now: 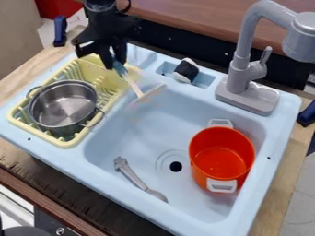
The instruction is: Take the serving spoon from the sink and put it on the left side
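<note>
One serving spoon [133, 85] (my guess at its kind) slants from the gripper [115, 63], closed on its handle above the sink's [138, 138] far left corner, toward the sink's middle.

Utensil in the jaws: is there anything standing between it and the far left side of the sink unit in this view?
Yes. The yellow rack takes up that side, with the metal pot in it. Going left from the utensil, the rack comes first, then the pot.
</note>
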Controlling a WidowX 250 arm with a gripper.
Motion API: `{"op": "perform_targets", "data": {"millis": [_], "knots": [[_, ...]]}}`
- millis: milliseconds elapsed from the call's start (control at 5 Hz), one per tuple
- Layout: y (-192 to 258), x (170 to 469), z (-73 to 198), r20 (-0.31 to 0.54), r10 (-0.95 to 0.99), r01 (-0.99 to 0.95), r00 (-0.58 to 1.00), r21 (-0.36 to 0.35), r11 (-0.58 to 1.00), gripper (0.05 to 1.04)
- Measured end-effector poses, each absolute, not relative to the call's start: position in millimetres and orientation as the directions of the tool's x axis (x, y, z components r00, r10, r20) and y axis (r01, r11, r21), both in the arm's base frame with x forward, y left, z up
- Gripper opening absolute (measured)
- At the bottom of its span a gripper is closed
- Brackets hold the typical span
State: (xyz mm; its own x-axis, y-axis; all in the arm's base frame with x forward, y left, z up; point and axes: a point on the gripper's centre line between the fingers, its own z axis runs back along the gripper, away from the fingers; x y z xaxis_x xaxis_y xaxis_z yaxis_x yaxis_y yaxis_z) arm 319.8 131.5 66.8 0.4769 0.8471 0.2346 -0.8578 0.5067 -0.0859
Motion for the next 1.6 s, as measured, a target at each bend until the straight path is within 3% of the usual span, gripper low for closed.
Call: {"op": "perform_targets", "data": {"millis": [400,800,1600], "knots": [[164,350,66,0.291,0.792,-0.813,0.536,-0.073,0.577,0.2],[170,356,62,0.297,0.667,-0.683,0.683,-0.063,0.728,0.2],[190,363,69,0.336,0.678,-0.72,0.653,-0.003,0.694,0.2]]}}
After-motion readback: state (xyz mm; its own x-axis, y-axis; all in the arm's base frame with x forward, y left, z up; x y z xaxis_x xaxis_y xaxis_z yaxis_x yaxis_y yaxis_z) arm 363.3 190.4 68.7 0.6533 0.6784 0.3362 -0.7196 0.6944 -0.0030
